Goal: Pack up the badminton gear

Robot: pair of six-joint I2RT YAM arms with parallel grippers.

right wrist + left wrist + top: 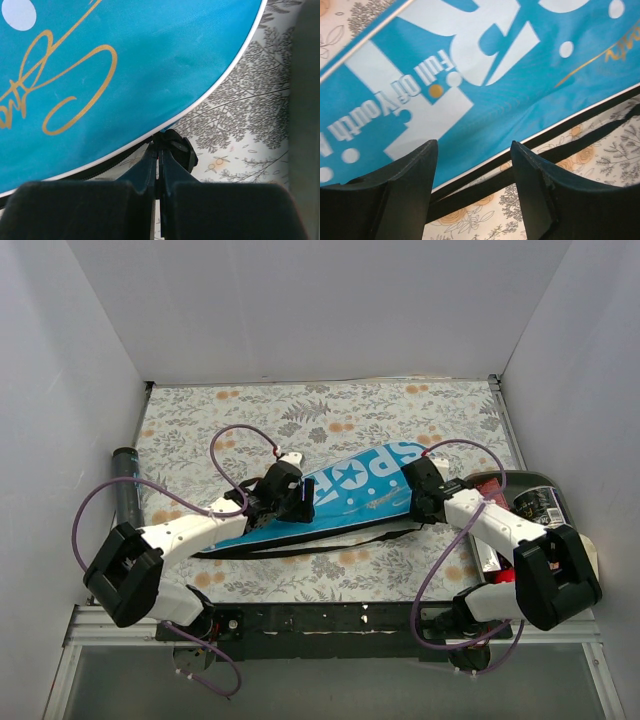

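Note:
The long blue cover (350,495) lettered "SPORT" lies slantwise across the middle of the flowered cloth. My left gripper (298,502) hangs over its middle. In the left wrist view it (472,145) is open and empty above the cover's (495,85) near edge and the black strap (485,195). My right gripper (412,500) is at the cover's wide end. In the right wrist view it (160,148) is shut on the black zipper pull (179,150) at the cover's edge (125,65). The black tube (127,485) lies at the far left. Rackets and shuttlecocks are out of view.
A dark tray (556,485) with a can and food packets sits at the right, beside my right arm. The cover's black strap (330,548) trails on the cloth in front of the cover. White walls close in the left, back and right sides.

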